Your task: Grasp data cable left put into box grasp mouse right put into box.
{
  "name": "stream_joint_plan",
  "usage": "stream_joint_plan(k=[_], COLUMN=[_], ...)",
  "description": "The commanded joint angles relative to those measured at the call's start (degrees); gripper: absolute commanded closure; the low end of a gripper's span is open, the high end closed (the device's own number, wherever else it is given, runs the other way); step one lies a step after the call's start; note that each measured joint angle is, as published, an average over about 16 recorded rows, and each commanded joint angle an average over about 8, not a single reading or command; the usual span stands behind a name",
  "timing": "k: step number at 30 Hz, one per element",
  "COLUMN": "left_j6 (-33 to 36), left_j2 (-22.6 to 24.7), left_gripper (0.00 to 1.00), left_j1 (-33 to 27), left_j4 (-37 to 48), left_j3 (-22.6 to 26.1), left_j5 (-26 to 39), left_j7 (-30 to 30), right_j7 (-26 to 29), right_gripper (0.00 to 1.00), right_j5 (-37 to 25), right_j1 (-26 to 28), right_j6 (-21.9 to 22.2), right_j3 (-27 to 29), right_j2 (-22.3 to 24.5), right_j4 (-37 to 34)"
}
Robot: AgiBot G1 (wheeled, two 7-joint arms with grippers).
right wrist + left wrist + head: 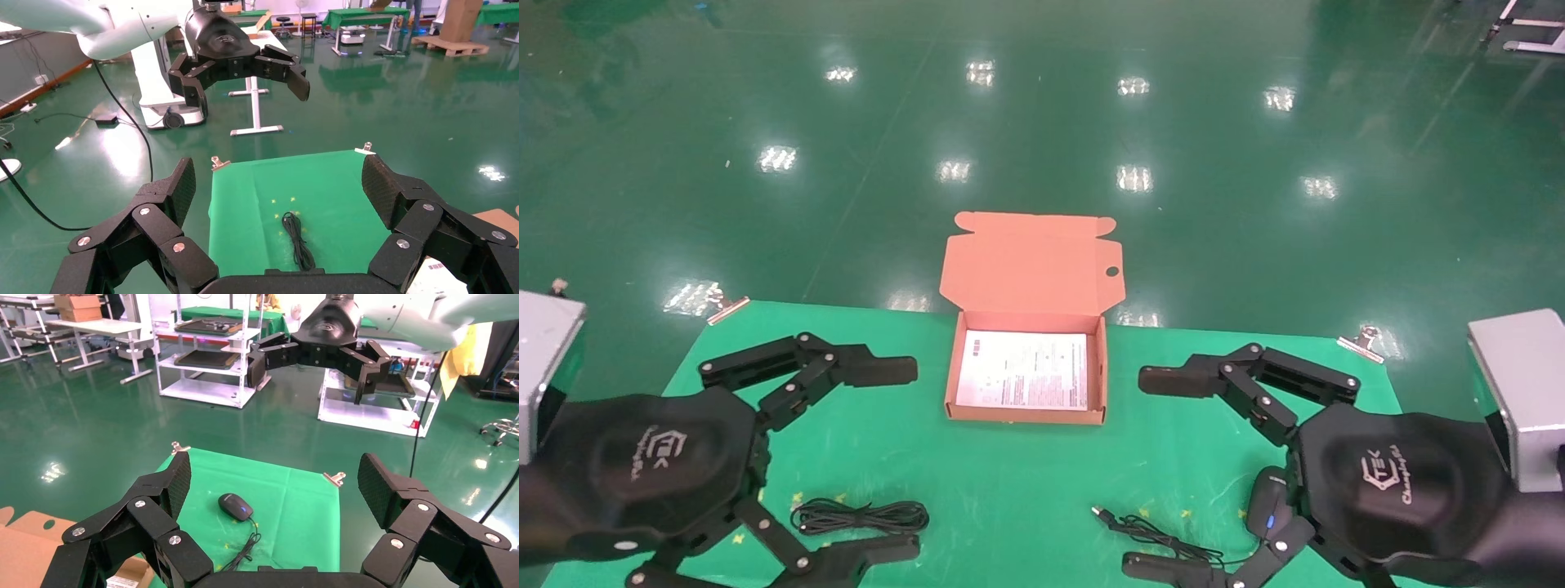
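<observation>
1. The left gripper (899,457) is hovering over the left side of the green mat (1009,482), its fingers spread wide apart and holding nothing; one finger is reaching toward the box, the other is lying low near the mat's near edge.
2. The data cable (860,516) is lying flat on the mat as a long oval bundle, between the left gripper's two fingers and closer to the near one, not touching either as far as the head view is showing; the right wrist view is showing the same bundle (297,239) resting alone on the cloth.
3. The box (1027,371) is sitting open between the two claws, just beyond their far fingertips, with its flap lid standing up at the back and a white printed sheet (1024,369) lying inside it.
4. The right gripper (1152,474) is hanging over the right side of the mat, mirroring the left one, its fingers also gaping wide and gripping nothing.
5. The mouse (1269,500) is sitting on the mat right under the right gripper's knuckles, its blue light glowing, partly hidden by the claw; its thin cord (1148,529) is trailing toward the middle of the mat, beside the near finger
6. Metal clips (1361,339) are pinning the mat's far corners
</observation>
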Motion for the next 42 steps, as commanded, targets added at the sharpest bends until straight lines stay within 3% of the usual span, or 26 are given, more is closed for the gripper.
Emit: stream_joint_plan(k=[1, 7, 16, 30, 35, 42], left_j6=[0.0, -0.5, 0.1, -0.1, -2.3, -6.6], left_j2=[0.0, 0.5, 1.8, 9.6, 12.6, 16.3], left_gripper=[0.00, 0.00, 0.00, 0.00, 0.00, 0.00], left_j1=[0.0, -2.4, -10.1, -18.9, -19.6, -17.7], left_j4=[0.0, -0.7, -1.9, -2.8, -2.7, -0.9], left_j3=[0.0, 2.4, 8.4, 20.3, 24.1, 28.4], left_j5=[0.0, 4.8, 18.7, 46.8, 56.9, 68.4], left_j7=[0.1, -2.0, -5.6, -3.6, -3.7, -4.8], right_j7=[0.0, -0.1, -1.9, -7.5, -6.6, -4.2], right_gripper=[0.00, 0.00, 0.00, 0.00, 0.00, 0.00], right_j5=[0.2, -4.2, -18.0, -43.6, -49.5, -55.2], right_j1=[-0.1, 2.5, 12.6, 31.5, 33.7, 31.6], right_j6=[0.1, -1.0, -4.7, -4.9, -3.5, 0.4], right_j3=[0.1, -1.3, -8.7, -36.4, -42.6, -46.1], right_j2=[0.0, 1.0, 0.5, -6.1, -8.6, -11.0], right_j4=[-0.1, 0.6, 1.9, 3.0, 2.9, 2.2])
